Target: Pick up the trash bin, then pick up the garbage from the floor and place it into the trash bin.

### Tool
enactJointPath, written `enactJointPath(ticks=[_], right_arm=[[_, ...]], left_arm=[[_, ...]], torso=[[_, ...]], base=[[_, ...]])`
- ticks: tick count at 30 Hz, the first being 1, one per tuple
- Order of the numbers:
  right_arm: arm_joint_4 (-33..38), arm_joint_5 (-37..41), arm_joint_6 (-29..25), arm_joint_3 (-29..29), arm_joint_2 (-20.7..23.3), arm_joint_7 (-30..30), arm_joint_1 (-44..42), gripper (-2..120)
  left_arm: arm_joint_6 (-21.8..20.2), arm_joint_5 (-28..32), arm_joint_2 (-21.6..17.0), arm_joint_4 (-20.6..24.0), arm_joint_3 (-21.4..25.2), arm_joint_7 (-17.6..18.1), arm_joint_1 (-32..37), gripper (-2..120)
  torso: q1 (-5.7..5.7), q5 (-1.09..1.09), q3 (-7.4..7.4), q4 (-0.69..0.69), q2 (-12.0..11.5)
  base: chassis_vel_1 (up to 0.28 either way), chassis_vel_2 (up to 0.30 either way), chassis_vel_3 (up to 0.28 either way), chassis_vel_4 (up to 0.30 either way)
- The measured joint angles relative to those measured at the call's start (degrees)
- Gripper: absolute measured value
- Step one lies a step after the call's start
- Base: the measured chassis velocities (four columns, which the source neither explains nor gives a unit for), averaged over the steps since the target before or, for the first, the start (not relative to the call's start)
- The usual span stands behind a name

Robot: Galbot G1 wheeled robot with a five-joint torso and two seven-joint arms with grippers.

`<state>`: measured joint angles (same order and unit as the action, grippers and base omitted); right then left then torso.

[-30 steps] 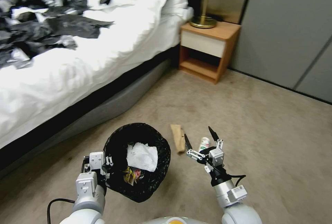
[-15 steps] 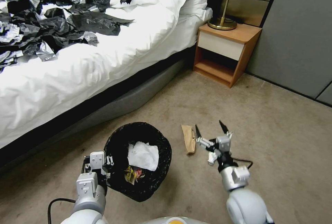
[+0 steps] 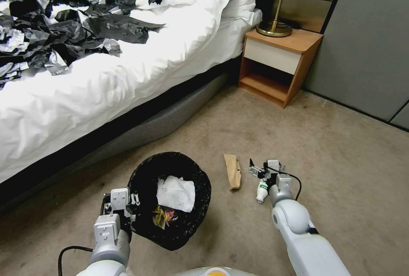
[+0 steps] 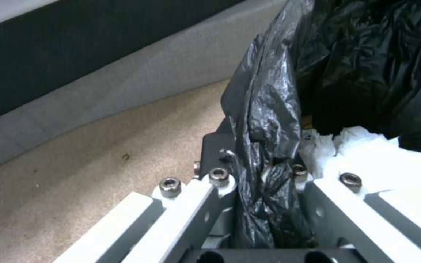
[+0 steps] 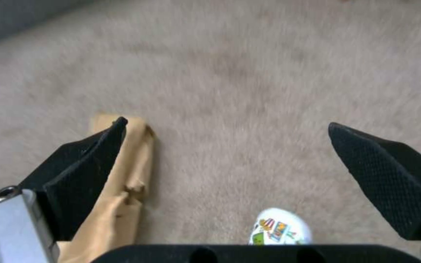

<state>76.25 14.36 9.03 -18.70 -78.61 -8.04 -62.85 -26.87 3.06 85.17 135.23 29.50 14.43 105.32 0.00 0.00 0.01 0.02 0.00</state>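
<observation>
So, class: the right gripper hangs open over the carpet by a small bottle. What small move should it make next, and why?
Probably lower the open right gripper around the small bottle and close: the bottle lies between its fingers, ungrasped.

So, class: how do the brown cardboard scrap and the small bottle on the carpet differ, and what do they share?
The cardboard scrap is brown, flat and long; the small bottle is white, rounded and shorter, with a colourful label. The scrap lies clear of the right gripper toward the trash bin; the bottle lies partly under that open gripper. Both lie on the carpet, outside the bin, ungrasped.
</observation>
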Motion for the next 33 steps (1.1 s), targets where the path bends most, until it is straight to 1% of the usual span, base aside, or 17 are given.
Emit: enactJointPath(ticks=[1,2,4,5,6,9,10,11,12,13,15,17,19,30,31,32,33], right_arm=[[-3.36,0.0,-0.25,0.52,-0.35,0.23,1.62,100],[-3.36,0.0,-0.25,0.52,-0.35,0.23,1.62,100],[-8.5,-0.27,-0.7,1.15,-0.96,0.6,3.86,100],[-12.37,-0.68,-1.26,1.24,-1.48,0.78,5.36,100],[-12.37,-0.68,-1.26,1.24,-1.48,0.78,5.36,100],[-16.68,-1.75,-1.99,0.85,-2.1,1.18,6.88,100],[-16.68,-1.75,-1.99,0.85,-2.1,1.18,6.88,100],[-20.41,-2.43,-2.73,0.0,-2.56,1.62,8.02,100],[-21.59,-2.53,-3.01,-0.32,-2.67,1.77,8.36,100],[-23.22,-2.68,-3.37,-0.68,-2.8,2.12,8.56,100],[-24.19,-2.74,-3.66,-0.99,-2.84,2.31,8.56,100],[-24.8,-2.78,-4.26,-1.68,-2.6,2.47,8.46,100],[-24.77,-2.78,-4.5,-1.95,-2.41,2.56,8.18,100],[-22.72,-2.59,-4.95,-3.1,-1.78,2.7,5.92,99],[-22.7,-2.66,-5.11,-3.1,-1.84,2.7,5.81,97],[-22.72,-2.82,-5.48,-3.1,-1.98,2.69,5.69,90],[-22.72,-2.82,-5.48,-3.1,-1.98,2.69,5.69,90]], left_arm=[[0.0,-0.01,0.03,0.0,0.04,0.01,-0.01,3],[0.0,-0.01,0.03,0.0,0.04,0.01,-0.01,3],[0.0,-0.02,0.07,0.0,0.15,0.01,0.01,3],[0.0,-0.02,0.09,0.0,0.29,0.01,0.1,3],[0.0,-0.02,0.09,0.0,0.29,0.01,0.1,3],[0.0,-0.02,0.12,0.0,0.46,0.03,0.2,3],[0.0,-0.02,0.12,0.0,0.46,0.03,0.2,3],[0.05,-0.02,0.16,0.0,0.57,0.07,0.3,3],[0.07,-0.02,0.18,0.0,0.58,0.08,0.31,3],[0.09,-0.03,0.19,0.0,0.58,0.09,0.33,3],[0.1,-0.05,0.2,0.0,0.56,0.1,0.33,3],[0.1,-0.11,0.21,-0.02,0.5,0.11,0.29,3],[0.1,-0.13,0.21,-0.02,0.46,0.12,0.28,3],[0.26,-0.48,0.26,-0.16,-0.08,0.13,0.25,3],[0.28,-0.48,0.25,-0.15,-0.07,0.14,0.3,3],[0.34,-0.49,0.22,-0.09,-0.02,0.13,0.39,3],[0.34,-0.49,0.22,-0.09,-0.02,0.13,0.39,3]], torso=[[0.0,0.01,0.0,-0.01,0.0],[0.0,0.01,0.0,-0.01,0.0],[0.0,0.0,0.0,-0.01,0.0],[0.0,0.0,0.0,-0.01,0.0],[0.0,0.0,0.0,-0.01,0.0],[0.0,0.0,0.0,-0.02,0.0],[0.0,0.0,0.0,-0.02,0.0],[0.0,-0.01,0.0,-0.03,0.0],[0.0,-0.03,-0.01,-0.02,0.0],[0.0,0.0,0.0,-0.02,0.0],[0.0,0.04,0.0,-0.02,0.0],[0.0,-0.04,-0.01,-0.01,0.0],[0.0,-0.02,-0.01,-0.02,0.0],[0.0,-0.01,-0.01,-0.02,0.0],[0.0,0.0,-0.01,-0.02,0.0],[0.0,0.0,-0.01,-0.02,0.0],[0.0,0.0,-0.01,-0.02,0.0]], base=[[0.0,0.0,0.0,0.0],[0.0,0.0,0.0,0.0],[0.0,0.0,0.0,0.0],[0.0,0.0,0.0,0.0],[0.0,0.0,0.0,0.0],[0.0,0.0,0.0,0.0],[0.0,0.0,0.0,0.0],[0.0,0.0,0.0,0.0],[0.0,0.0,0.0,0.0],[0.0,0.0,0.0,0.0],[0.0,0.0,0.0,0.0],[0.0,0.0,0.0,0.0],[0.0,0.0,0.0,0.0],[0.0,0.0,0.0,0.0],[0.0,0.0,0.0,0.0],[0.0,0.0,0.0,0.0],[0.0,0.0,0.0,0.0]])
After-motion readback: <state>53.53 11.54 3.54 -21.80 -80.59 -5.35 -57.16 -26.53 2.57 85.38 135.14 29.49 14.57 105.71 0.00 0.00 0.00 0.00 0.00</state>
